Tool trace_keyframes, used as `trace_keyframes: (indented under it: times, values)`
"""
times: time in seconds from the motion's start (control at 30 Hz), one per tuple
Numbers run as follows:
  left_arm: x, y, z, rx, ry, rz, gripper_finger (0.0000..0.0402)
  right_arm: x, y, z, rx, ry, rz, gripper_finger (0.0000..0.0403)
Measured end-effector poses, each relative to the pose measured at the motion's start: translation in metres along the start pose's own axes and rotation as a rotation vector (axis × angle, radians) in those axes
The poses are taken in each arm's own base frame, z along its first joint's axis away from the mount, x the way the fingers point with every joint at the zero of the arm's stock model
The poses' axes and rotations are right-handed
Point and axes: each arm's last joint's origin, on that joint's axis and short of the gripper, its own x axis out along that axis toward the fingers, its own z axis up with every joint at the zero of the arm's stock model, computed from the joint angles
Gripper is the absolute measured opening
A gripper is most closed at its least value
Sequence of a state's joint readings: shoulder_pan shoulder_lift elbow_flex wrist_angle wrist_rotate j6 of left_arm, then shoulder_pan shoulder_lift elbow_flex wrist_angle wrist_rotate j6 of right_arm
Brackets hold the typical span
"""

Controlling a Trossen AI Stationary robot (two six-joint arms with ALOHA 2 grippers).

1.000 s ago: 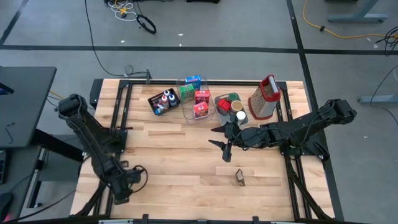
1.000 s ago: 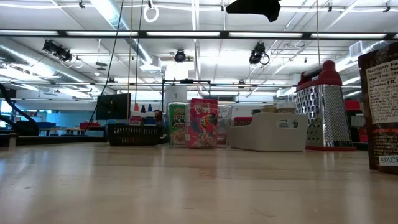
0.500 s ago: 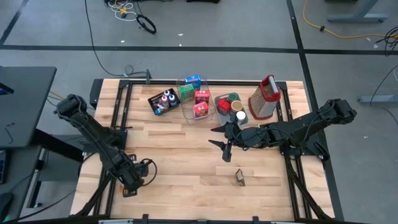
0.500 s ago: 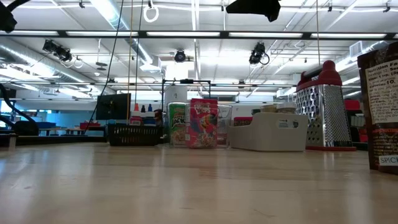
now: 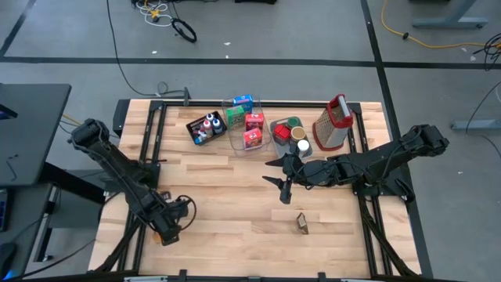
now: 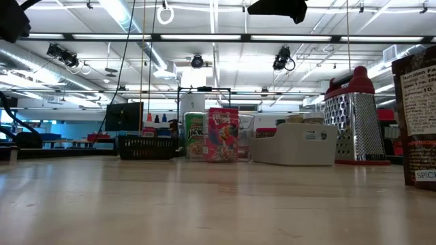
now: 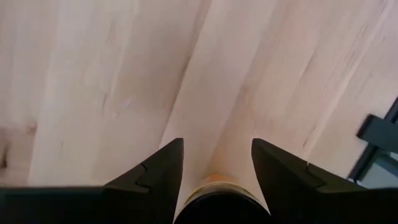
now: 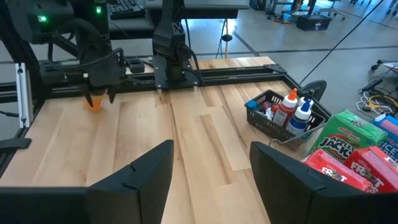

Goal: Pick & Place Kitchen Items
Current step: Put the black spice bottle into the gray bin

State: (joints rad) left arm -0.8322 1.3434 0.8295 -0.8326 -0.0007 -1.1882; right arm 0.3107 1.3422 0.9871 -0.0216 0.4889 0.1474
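My left gripper is low over the table's near left part, with a small orange thing between its fingers; the thing also shows under the gripper in the right wrist view. My right gripper hangs open and empty over the table's middle. A dark spice box stands on the table near the front. Little boxes sit in a clear bin, small bottles in a black basket, and cans in a grey tray. My left gripper has the small orange thing between its two fingers, which point down at the table. Which part of it the fingers are on, and whether it rests on the wood or hangs just above it, I cannot tell.
A tall metal grater with a red handle stands at the far right. The bins line the far edge. Bare wood lies between the two grippers. Black frame rails run along the table's left and right sides.
My left gripper has gone from the near left corner toward the table's middle, a little farther onto the wood, as the arm stretched out. Part of that arm has come into the low view at the top left.
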Motion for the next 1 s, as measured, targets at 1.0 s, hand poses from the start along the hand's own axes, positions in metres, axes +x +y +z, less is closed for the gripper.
trace_keyframes:
  times: [1.0]
  values:
    - [-0.044,-0.004,0.049,-0.058,-0.675,0.236,0.0146,0.011,-0.024,0.007,-0.043,-0.034,-0.081,0.0221]
